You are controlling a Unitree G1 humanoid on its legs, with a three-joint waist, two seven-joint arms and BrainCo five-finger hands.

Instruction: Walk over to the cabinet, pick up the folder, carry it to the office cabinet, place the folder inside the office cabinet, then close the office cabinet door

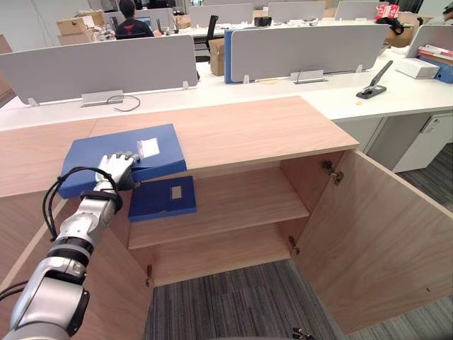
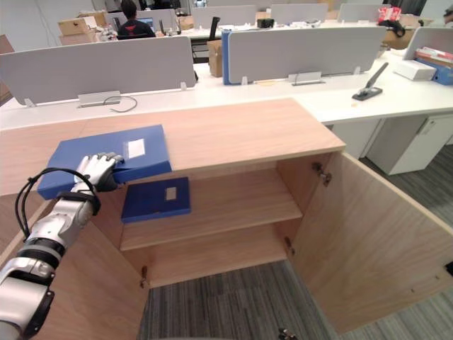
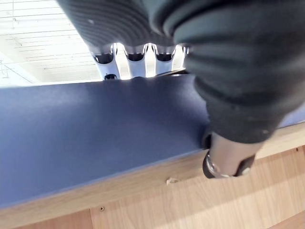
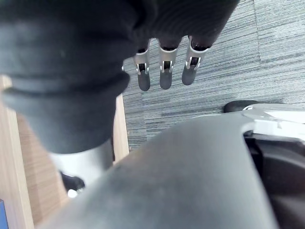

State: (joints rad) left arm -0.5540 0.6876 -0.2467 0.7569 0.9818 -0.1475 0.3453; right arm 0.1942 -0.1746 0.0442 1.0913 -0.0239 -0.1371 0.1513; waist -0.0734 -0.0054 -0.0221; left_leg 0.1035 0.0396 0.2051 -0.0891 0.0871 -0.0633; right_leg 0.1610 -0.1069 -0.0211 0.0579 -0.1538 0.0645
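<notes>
The folder (image 1: 120, 145) lies flat on the left part of the cabinet (image 1: 248, 131) top, its near edge hanging over the cabinet's front. The left hand (image 1: 117, 170) is clamped on that near edge: its fingers (image 3: 136, 59) lie over the folder's upper face, and the thumb (image 3: 228, 160) presses from below. A white label sits on the folder just right of the hand.

Below, the cabinet stands open, with its door (image 1: 382, 241) swung out to the right. A dark folder (image 1: 163, 198) lies flat at the left end of the upper shelf (image 1: 241, 202), almost under the hand.

The right hand (image 4: 165, 76) hangs over grey carpet (image 4: 267, 57), its fingers straight, apart and holding nothing.

Beyond the cabinet is a white desk (image 1: 340, 95) with grey dividers (image 1: 99, 67). A person (image 1: 131, 21) sits at the far left.
</notes>
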